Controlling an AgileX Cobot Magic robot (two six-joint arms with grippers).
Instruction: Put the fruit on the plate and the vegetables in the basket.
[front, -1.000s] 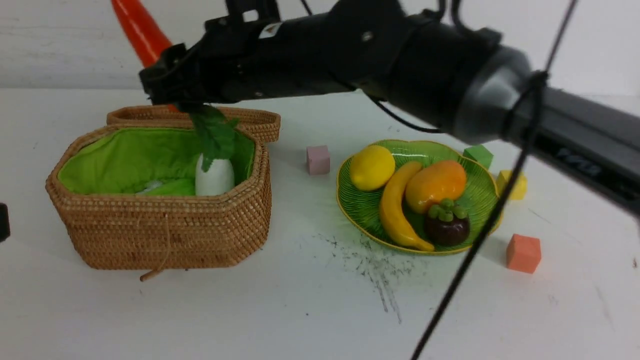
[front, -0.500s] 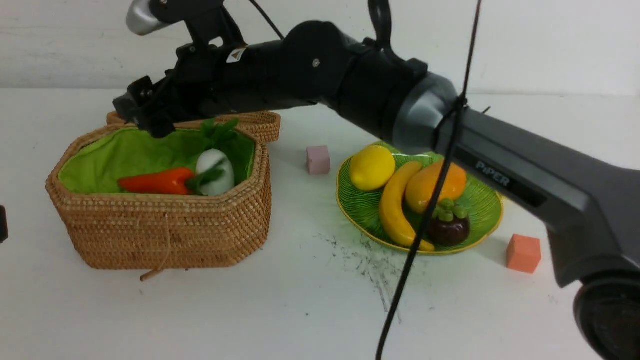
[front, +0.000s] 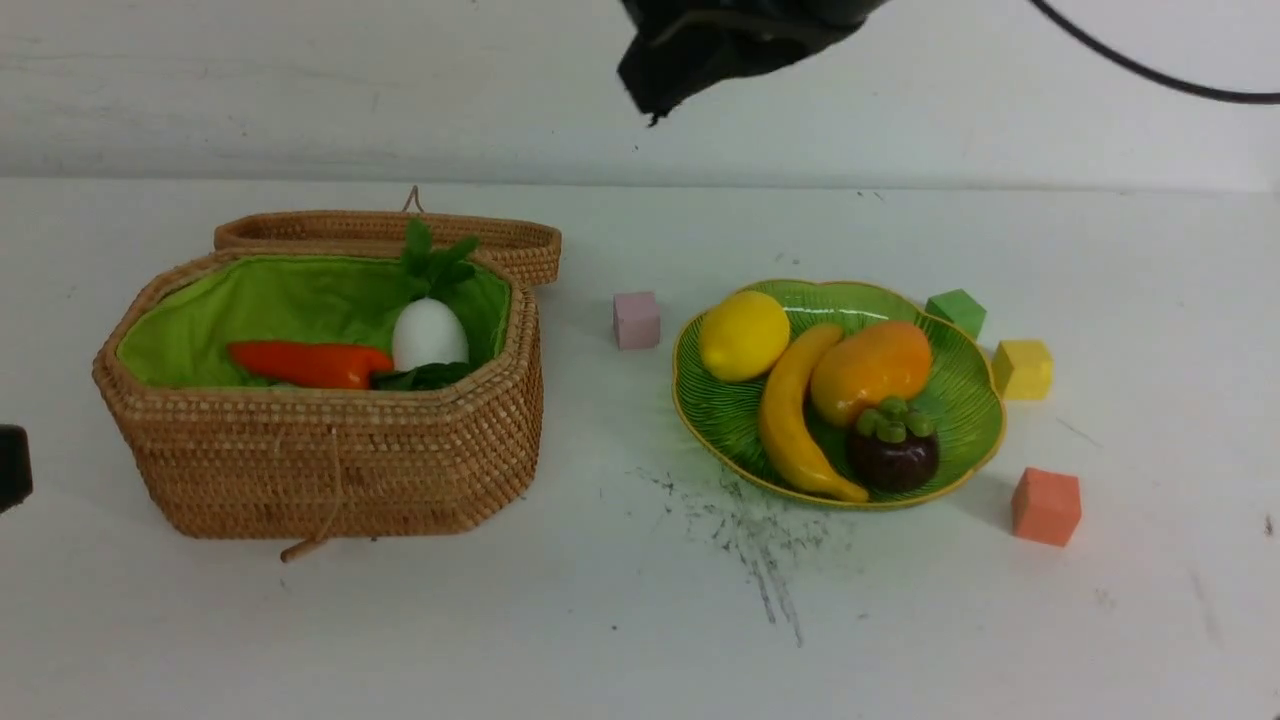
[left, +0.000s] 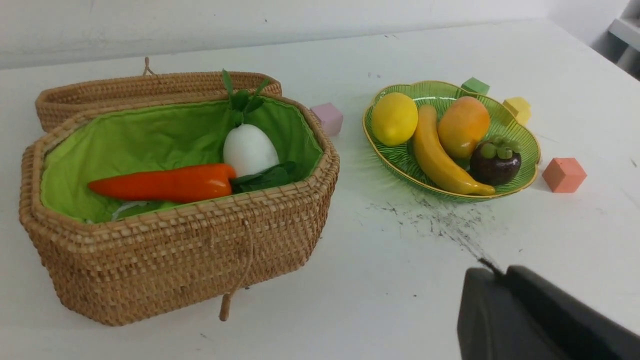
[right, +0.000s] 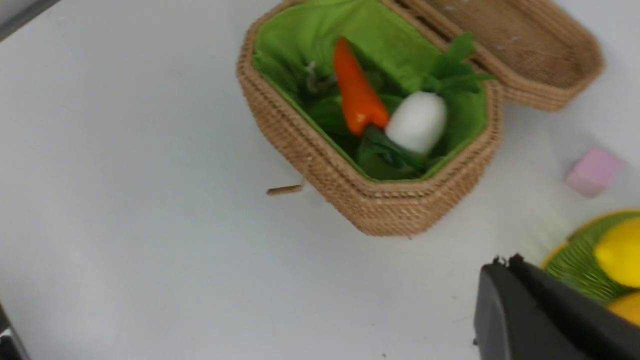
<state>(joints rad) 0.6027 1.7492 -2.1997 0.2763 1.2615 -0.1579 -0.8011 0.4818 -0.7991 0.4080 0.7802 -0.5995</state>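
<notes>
On my front feed the basket sits to the left on the white table, its lid hinged open behind it. The carrot lies inside across the green lining, tip pointing left, and the radish stands just beside its leafy end, leaves up against the back wall. Under the carrot I can only make out a bit of green in the left wrist view; I can't tell whether that is the gourd.

The plate is well to the right of the basket. It holds all four fruits: the lemon at the back left, the banana curving down the middle, the mango touching the banana's right side, and the mangosteen at the front, against the mango.

Four foam cubes lie loose on the table — pink between basket and plate, green and yellow behind the plate's right edge, orange in front of it.

My right gripper hangs high above the table, fingers closed together, carrying nothing. My left gripper is parked high beside the basket — also closed and empty.
</notes>
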